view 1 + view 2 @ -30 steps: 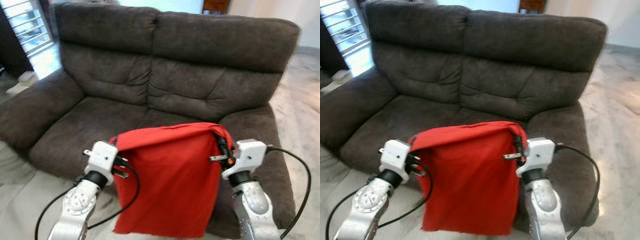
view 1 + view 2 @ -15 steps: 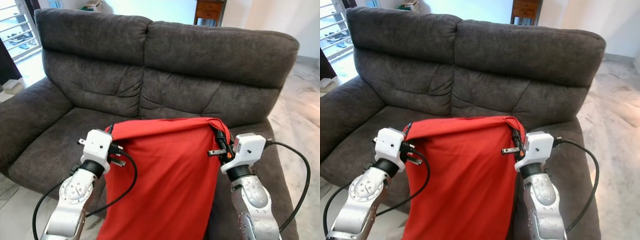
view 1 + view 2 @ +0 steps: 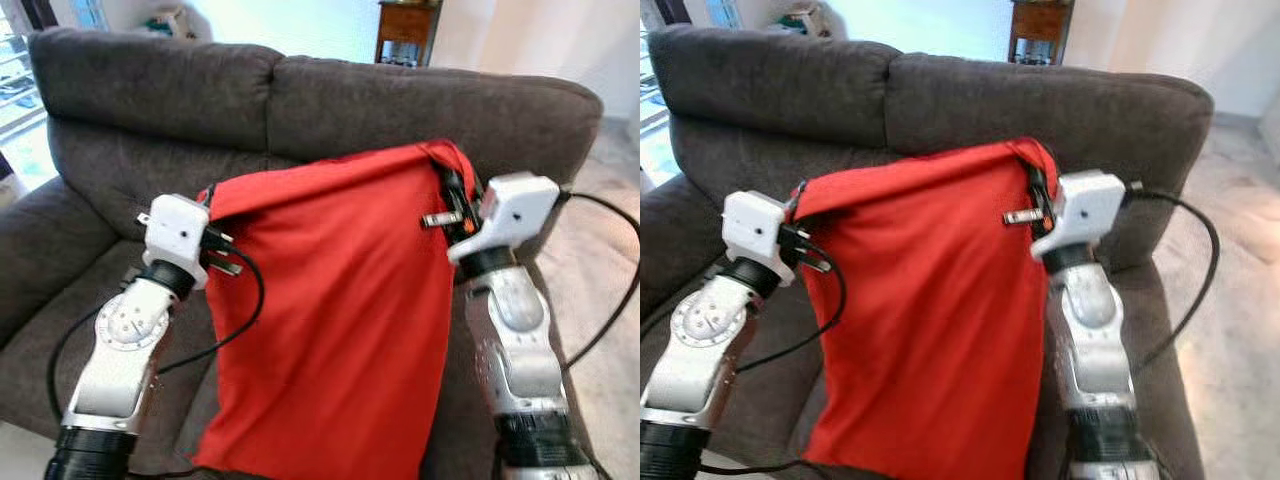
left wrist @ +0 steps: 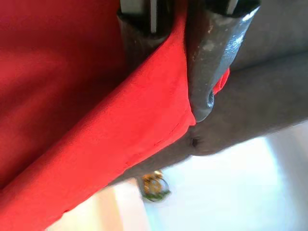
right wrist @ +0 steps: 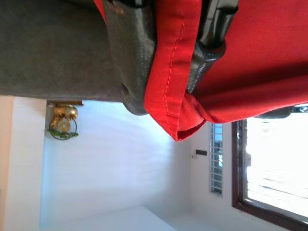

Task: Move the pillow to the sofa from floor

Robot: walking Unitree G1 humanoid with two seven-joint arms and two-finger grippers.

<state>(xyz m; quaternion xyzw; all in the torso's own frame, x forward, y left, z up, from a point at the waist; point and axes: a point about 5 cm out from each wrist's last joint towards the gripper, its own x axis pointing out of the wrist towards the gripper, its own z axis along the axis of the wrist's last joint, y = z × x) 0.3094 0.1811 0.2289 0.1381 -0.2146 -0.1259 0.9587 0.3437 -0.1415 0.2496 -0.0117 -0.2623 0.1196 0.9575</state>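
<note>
While both silver arms are raised in front of the dark grey sofa point(image 3: 400, 100), they hold a red pillow point(image 3: 335, 300) up between them by its two top corners. The left gripper point(image 3: 212, 200) sits at the pillow's upper left corner, its forearm angled upward from the lower left with a black cable looping below the wrist. The right gripper point(image 3: 447, 190) is higher, at the upper right corner, its forearm rising nearly straight from below, so the pillow's top edge slopes up toward the right. In the left wrist view, the left gripper's two black fingers point(image 4: 211, 62) are pinched tight on a hemmed fold of the red fabric. In the right wrist view, the right gripper's fingers point(image 5: 132, 57) are likewise clamped on a stitched red edge that bunches into a small knot past the fingertips.

The pillow hangs flat and limp, more like a smooth, thin cloth cover than a stuffed cushion, with soft folds running down its length. Its lower edge dangles in front of the seat. The sofa is a plush, suede-like two-seater with rounded back cushions and padded arms. Behind it stands a wooden cabinet point(image 3: 405, 30) against a pale wall.
</note>
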